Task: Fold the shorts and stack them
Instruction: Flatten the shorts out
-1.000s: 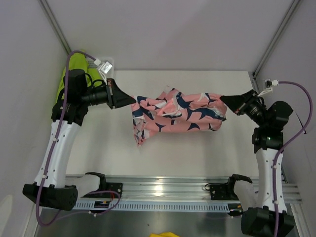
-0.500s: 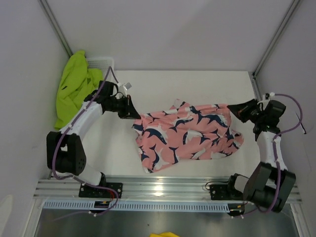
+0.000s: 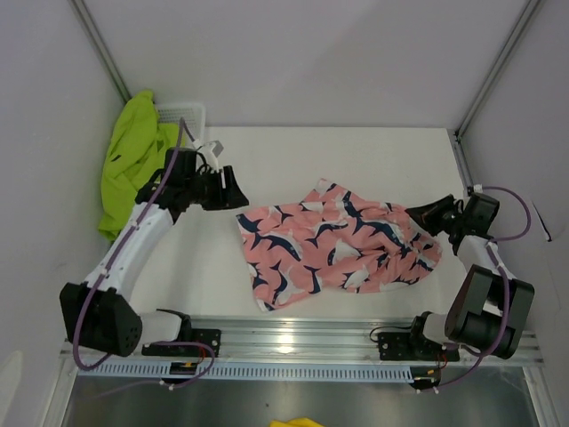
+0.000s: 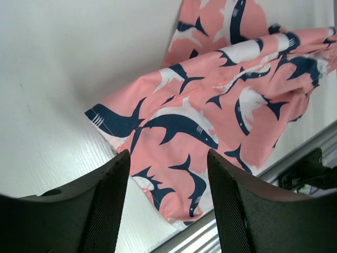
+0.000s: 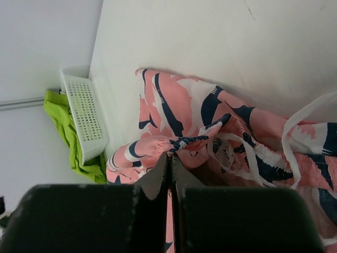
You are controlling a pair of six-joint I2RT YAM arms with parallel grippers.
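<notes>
Zero folds yet: your right end effector pinches the rumpled pink shorts, left end effector spread empty, green shorts untouched.

basket: mostly hid by green shorts | pink shorts: cut off, L wrist view

A white mesh basket is seen at the table's 10 o'clock corner; a metal rail at 6 o'clock.
</notes>
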